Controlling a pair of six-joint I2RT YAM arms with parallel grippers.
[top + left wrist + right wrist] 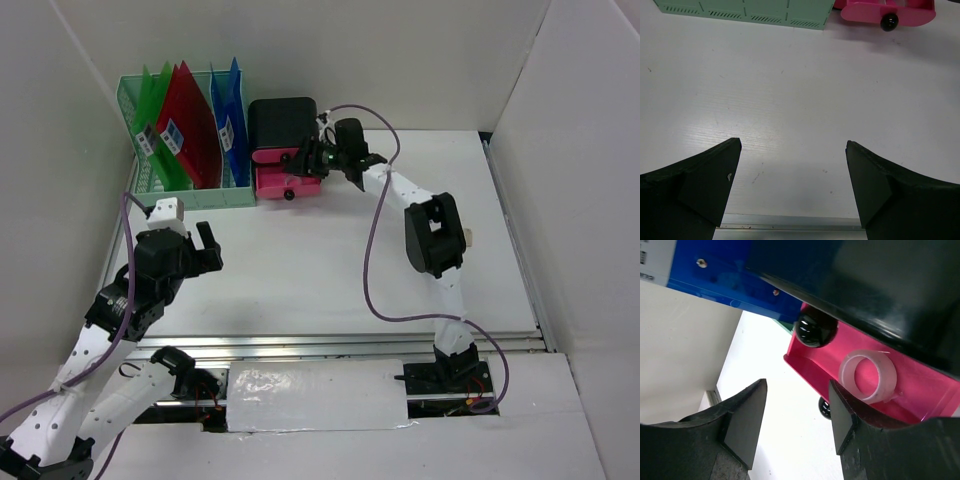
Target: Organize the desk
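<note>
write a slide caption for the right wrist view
Right pincer open before a pulled-out pink drawer holding a clear tape roll.

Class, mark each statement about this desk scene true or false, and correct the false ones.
1. The left gripper is open, empty, above the desk. True.
2. A clear tape roll lies in the open pink drawer. True.
3. The file rack holds only yellow folders. False: it holds green, red and blue folders.
4. The right gripper is clamped on the tape roll. False: it is open and holds nothing, just in front of the drawer.
5. In the top view, the drawer box stands left of the file rack. False: it stands to the rack's right.
</note>
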